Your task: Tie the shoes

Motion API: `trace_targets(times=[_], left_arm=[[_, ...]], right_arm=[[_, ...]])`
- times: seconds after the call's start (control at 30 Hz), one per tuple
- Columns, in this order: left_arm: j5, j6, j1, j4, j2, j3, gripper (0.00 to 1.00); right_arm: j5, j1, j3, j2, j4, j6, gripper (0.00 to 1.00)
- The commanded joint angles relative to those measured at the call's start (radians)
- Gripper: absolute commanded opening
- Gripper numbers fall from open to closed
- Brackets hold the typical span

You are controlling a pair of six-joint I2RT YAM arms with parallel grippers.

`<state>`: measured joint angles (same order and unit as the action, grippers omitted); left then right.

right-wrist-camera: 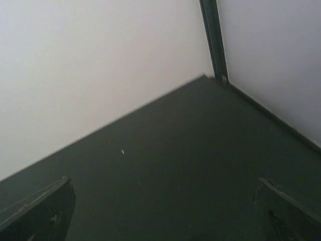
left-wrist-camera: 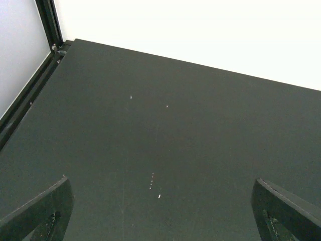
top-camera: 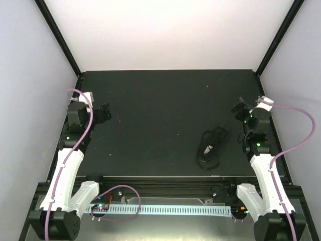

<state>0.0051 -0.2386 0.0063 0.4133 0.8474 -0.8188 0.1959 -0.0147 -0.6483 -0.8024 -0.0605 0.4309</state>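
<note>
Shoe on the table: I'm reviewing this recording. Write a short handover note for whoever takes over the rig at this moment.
Left gripper: open, empty, over the bare table on its left side.
Right gripper: open, empty, near the right edge, its camera facing the far right corner.
Black shoe: lies on the near right part of the table; neither gripper touches it.
Done: nothing that shows; whether it is tied cannot be told from the top view.
Left: bring both grippers to the shoe and tie it.
</note>
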Motion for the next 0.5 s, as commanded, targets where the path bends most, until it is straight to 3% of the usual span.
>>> trace_targets(times=[0.0,0.27,0.37,0.47], left_arm=[[0.02,0.015,0.005,0.019,0.004,0.008,0.99],[0.013,0.02,0.006,0.071,0.076,-0.089,0.99],[0.154,0.033,-0.003,0.02,0.071,-0.114,0.99],[0.256,0.084,-0.074,-0.026,0.092,-0.155,0.99]], right_arm=[[0.044,-0.002,-0.025,-0.021,-0.158,0.081,1.0],[-0.252,0.001,-0.046,-0.061,-0.301,0.081,1.0],[-0.389,0.027,0.005,-0.072,-0.306,0.118,1.0],[-0.369,0.133,0.011,-0.121,-0.37,0.159,1.0]])
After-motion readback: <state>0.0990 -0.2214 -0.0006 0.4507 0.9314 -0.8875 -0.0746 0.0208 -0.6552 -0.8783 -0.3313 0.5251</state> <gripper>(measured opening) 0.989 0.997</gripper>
